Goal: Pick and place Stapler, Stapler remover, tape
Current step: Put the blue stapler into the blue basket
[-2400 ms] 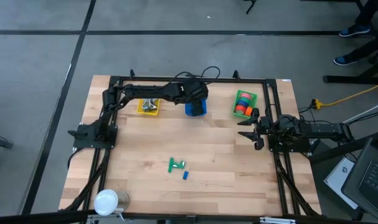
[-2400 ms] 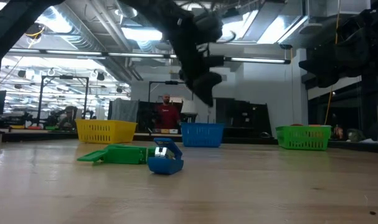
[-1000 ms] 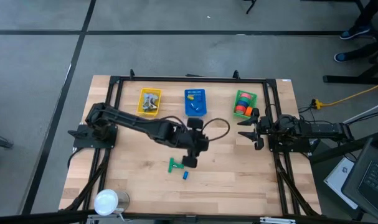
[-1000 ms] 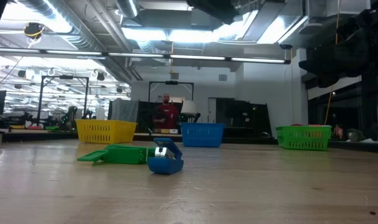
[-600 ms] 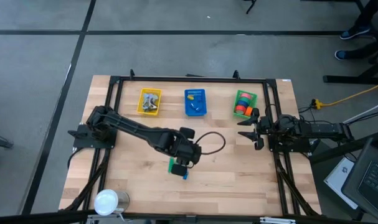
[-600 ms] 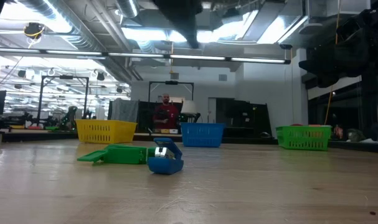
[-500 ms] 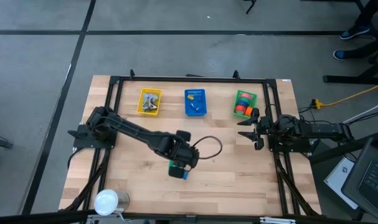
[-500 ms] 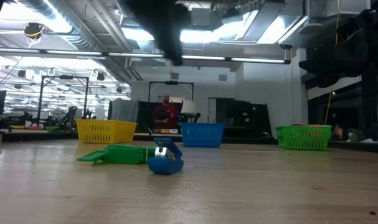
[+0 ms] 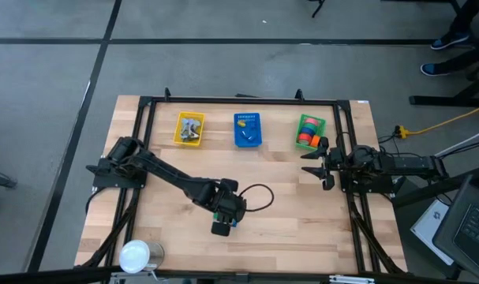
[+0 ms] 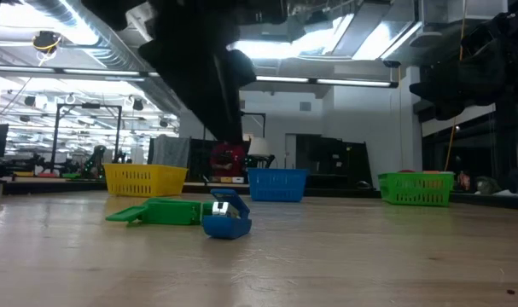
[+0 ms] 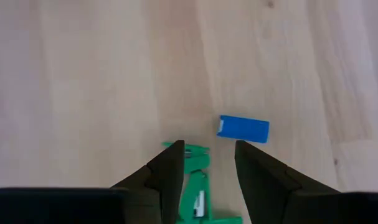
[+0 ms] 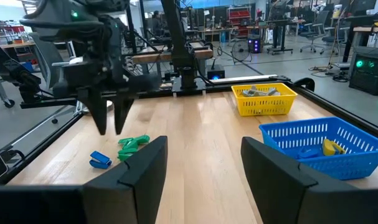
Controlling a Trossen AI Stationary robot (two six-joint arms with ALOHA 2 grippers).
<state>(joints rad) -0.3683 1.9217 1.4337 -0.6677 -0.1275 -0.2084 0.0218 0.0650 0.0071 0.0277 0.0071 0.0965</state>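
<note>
A green stapler (image 11: pixel 195 194) lies flat and opened out on the wood, with a small blue stapler-like piece (image 11: pixel 243 128) close beside it; both also show in the low view, the stapler (image 10: pixel 160 211) and the blue piece (image 10: pixel 227 220). My left gripper (image 9: pixel 222 225) hangs open above them, pointing down, its fingers (image 11: pixel 170 171) on either side of the stapler without touching it. The round tape rolls (image 9: pixel 306 138) sit in the green basket (image 9: pixel 311 121) at the far right. My right gripper (image 9: pixel 318 162) waits open at the right edge.
A yellow basket (image 9: pixel 189 128) with greyish pieces and a blue basket (image 9: pixel 248 131) with blue and yellow pieces stand along the far edge, left of the green one. A white round thing (image 9: pixel 134 255) sits at the near left corner. Bare wood surrounds the stapler. A person (image 10: pixel 229 158) stands beyond the table.
My left gripper has travelled from mid-table toward the near edge and a little left, coming down over the green stapler; in the low view it has dropped into the picture from above. The stapler and the blue piece have stayed where they were.
</note>
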